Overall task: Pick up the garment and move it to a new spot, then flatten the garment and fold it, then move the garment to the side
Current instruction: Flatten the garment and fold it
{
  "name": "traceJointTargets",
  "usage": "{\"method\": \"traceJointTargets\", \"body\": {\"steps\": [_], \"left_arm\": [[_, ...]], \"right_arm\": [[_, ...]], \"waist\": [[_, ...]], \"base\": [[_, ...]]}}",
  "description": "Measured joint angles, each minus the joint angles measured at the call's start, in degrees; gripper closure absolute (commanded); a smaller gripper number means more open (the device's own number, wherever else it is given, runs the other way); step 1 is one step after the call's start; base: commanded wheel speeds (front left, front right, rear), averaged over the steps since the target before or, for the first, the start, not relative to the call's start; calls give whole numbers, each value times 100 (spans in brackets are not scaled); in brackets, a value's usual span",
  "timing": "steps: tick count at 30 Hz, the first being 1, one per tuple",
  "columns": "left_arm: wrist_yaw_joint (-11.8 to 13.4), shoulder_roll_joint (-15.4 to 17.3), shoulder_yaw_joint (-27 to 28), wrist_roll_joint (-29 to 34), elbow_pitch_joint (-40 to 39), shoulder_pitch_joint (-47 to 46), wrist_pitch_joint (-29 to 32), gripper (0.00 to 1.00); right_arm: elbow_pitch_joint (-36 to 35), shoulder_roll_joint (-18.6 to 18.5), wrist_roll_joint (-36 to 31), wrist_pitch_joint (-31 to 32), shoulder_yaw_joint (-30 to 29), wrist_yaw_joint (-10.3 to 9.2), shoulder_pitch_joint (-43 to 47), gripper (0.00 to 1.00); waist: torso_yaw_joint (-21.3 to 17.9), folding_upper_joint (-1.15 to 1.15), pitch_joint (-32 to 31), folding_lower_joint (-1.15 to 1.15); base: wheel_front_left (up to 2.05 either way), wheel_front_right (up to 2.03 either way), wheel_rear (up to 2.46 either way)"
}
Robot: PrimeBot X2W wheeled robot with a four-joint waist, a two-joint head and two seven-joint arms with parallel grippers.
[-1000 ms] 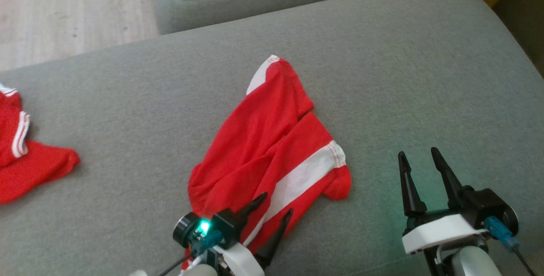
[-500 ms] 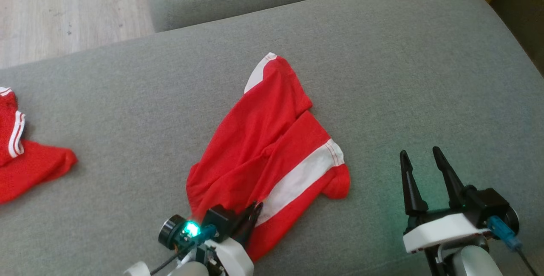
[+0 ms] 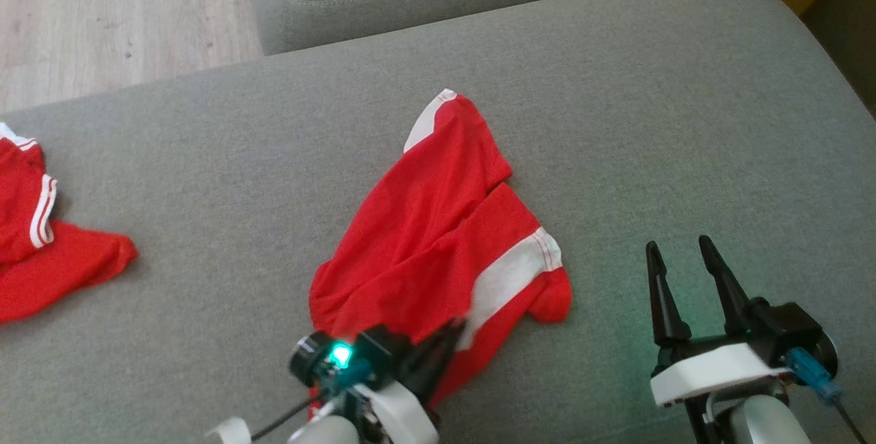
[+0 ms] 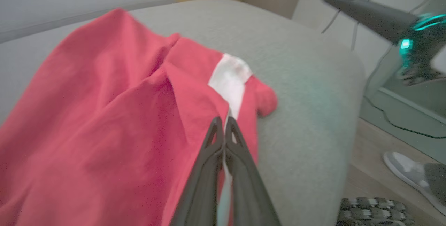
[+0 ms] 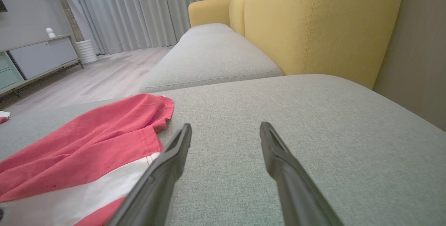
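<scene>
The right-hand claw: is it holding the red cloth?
No, the right gripper stands open over the grey cushion, apart from the red garment.

Grey sofa cushion [image 3: 684, 88] against a yellow backrest [image 5: 324, 20]; pale wood floor [image 3: 102, 13], grey curtains [image 5: 139, 6], low cabinet [image 5: 38, 55].

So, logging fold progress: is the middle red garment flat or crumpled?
Crumpled: the red, white-banded cloth garment lies bunched in overlapping folds, left hand pinching it.

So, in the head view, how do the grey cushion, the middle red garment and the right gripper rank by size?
1. grey cushion, by far the largest
2. red garment
3. right gripper, the smallest; it seems nearer the camera, so it may look bigger than it really is.
</scene>
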Motion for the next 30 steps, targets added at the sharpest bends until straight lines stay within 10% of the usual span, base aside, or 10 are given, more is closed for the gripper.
{"method": "traceJointTargets", "body": {"steps": [14,15,16,17,25,30], "left_arm": [[-435,683,-1077,-560,-1273,598,846,100],[-443,691,-1134,-569,-1220,598,816,84],[-443,698,-1170,-569,-1149,595,761,14],[-443,700,-1188,-575,-1087,593,711,0],[-436,426,-960,-967,-1439,445,321,0],[32,102,-539,-778,-1330,-277,149,0]], "right_arm": [[24,0,0,0,0,1,1,0],[25,0,0,0,3,1,1,0],[26,0,0,0,4,1,1,0],[29,0,0,1,1,1,1,0],[27,0,0,0,-1,1,0,0],[27,0,0,1,47,1,-4,0]], "waist": [[5,0,-36,0],[-7,0,-33,0],[-18,0,-27,0],[-29,0,-21,0],[-143,0,12,0],[-251,0,62,1]], "base": [[0,0,0],[0,0,0],[0,0,0],[0,0,0],[0,0,0],[0,0,0]]}}
